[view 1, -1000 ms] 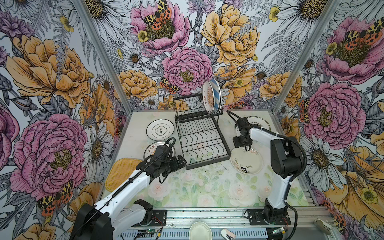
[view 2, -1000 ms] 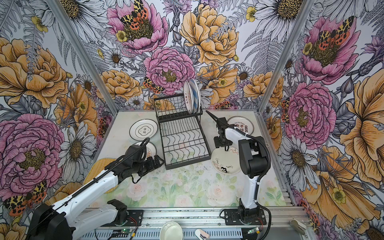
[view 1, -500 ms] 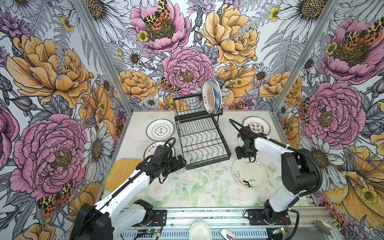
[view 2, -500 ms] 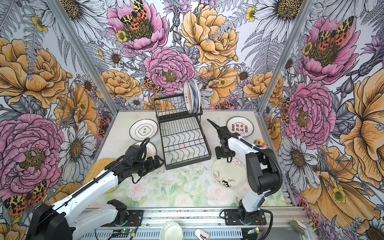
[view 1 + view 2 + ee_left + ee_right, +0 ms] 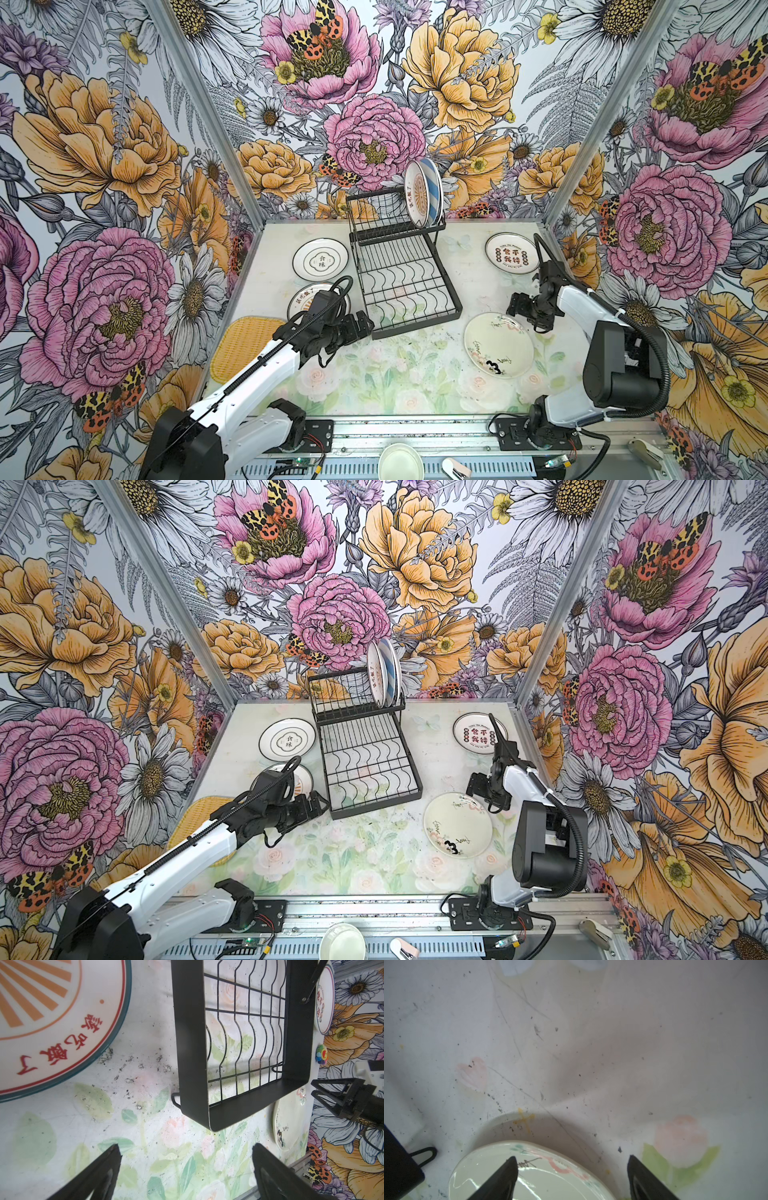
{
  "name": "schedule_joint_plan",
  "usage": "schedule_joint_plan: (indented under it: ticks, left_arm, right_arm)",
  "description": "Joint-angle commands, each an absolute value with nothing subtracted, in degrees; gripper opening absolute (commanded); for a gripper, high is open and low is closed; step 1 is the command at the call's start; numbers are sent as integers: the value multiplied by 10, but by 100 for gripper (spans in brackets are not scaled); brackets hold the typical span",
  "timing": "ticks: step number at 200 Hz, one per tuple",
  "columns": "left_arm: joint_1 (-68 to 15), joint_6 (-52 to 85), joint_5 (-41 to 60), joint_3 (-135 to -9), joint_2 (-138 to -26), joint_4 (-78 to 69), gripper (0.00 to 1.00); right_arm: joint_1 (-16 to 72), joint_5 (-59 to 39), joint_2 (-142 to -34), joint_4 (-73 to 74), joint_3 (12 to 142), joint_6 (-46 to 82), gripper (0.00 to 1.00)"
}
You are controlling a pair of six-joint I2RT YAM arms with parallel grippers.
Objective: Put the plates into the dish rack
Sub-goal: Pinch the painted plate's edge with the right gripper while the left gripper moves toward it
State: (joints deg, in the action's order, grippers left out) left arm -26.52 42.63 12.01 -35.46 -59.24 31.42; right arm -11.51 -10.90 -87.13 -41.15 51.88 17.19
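Dish rack (image 5: 415, 326) sits mid-table toward the back edge, two plates (image 5: 422, 193) upright at the right end of its upper tier. Doodle plate (image 5: 498, 351) lies flat toward the table's front right corner. Right gripper (image 5: 571, 1159) hangs over its far rim, fingers wide, gripping nothing. Left gripper (image 5: 365, 326) is by the rack's front left corner, fingers wide, empty.

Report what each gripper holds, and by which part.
Nothing is held. The left gripper and the right gripper are both open; the doodled plate lies unheld beneath the right one.
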Motion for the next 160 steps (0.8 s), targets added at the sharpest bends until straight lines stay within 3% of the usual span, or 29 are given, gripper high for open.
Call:
schedule_joint_plan:
  ticks: [1,90,160]
  left_arm:
    - [-270,409,118,-363,-595,301,99]
    - [-271,407,122,-365,-605,294,99]
    - [-277,408,124,-367,-612,291,99]
  right_arm:
    - [-121,-176,-879,-372,513,195,83]
    - [-110,-227,-874,-365,465,196,83]
    - [7,-242,-820,-321,400,298,83]
